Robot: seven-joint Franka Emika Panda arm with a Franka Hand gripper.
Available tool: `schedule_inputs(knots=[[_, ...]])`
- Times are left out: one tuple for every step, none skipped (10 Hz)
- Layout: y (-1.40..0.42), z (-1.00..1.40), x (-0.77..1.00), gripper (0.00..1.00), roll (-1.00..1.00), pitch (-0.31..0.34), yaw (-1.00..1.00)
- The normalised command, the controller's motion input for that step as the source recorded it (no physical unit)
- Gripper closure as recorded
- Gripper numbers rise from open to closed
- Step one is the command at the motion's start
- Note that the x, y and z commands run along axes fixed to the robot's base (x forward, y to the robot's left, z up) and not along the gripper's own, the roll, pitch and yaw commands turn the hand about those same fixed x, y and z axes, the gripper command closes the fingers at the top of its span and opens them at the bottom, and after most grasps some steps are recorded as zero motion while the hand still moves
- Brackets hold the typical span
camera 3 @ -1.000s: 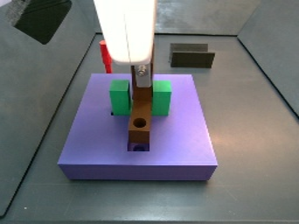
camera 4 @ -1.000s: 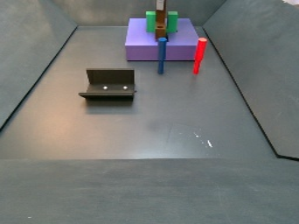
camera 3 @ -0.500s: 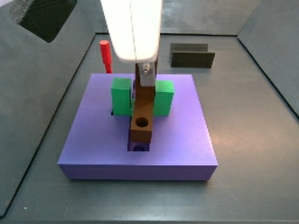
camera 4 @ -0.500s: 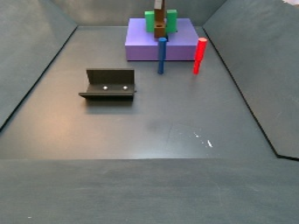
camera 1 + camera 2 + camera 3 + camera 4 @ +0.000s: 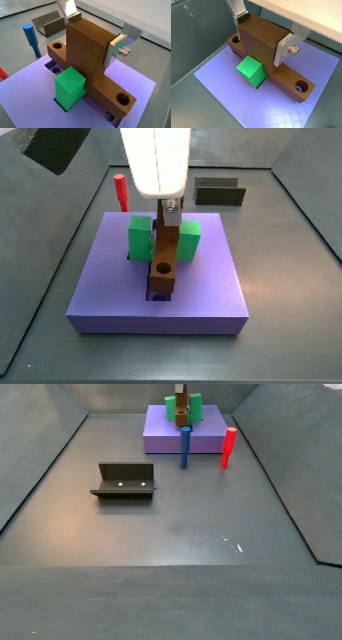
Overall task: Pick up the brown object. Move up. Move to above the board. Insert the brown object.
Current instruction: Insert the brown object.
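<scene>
A: Where is everything sitting?

B: The board (image 5: 158, 293) is lying flat on the floor, with the green block (image 5: 139, 238) standing in it. The brown object (image 5: 163, 263) is hanging over the central groove, its lower end still above the slot.

A: And the gripper (image 5: 263, 34)?

B: It is clamping the brown object's upright bar from both sides; one finger (image 5: 288, 47) is pressing flat on its face.

A: How should the insertion go?

B: I'd say it is going well if the bar is staying vertical and lined up with the groove, descending slowly, releasing only once seated. The blue peg (image 5: 30, 38) and fixture (image 5: 124, 480) are standing clear.
</scene>
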Motion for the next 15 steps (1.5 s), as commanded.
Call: schedule_inputs(knots=[[-0.07, -0.03, 0.25, 1.0, 0.03, 0.021, 0.0], [-0.07, -0.02, 0.23, 1.0, 0.04, 0.02, 0.0], [-0.07, 0.0, 0.24, 1.0, 0.04, 0.036, 0.0], [-0.06, -0.01, 0.22, 1.0, 0.03, 0.02, 0.0], [-0.06, -0.02, 0.22, 1.0, 0.01, 0.009, 0.0], [-0.02, -0.04, 0.17, 1.0, 0.0, 0.0, 0.0], [0.0, -0.15, 0.03, 1.0, 0.0, -0.003, 0.0], [0.0, -0.1, 0.05, 1.0, 0.0, 0.0, 0.0], [0.0, -0.04, 0.03, 1.0, 0.0, 0.0, 0.0], [0.0, -0.03, 0.05, 1.0, 0.0, 0.0, 0.0], [0.0, -0.03, 0.06, 1.0, 0.0, 0.0, 0.0], [0.0, -0.03, 0.07, 1.0, 0.0, 0.0, 0.0], [0.0, -0.02, 0.06, 1.0, 0.0, 0.001, 0.0], [0.0, -0.01, 0.06, 1.0, 0.0, 0.003, 0.0], [0.0, -0.01, 0.05, 1.0, 0.0, 0.001, 0.0]])
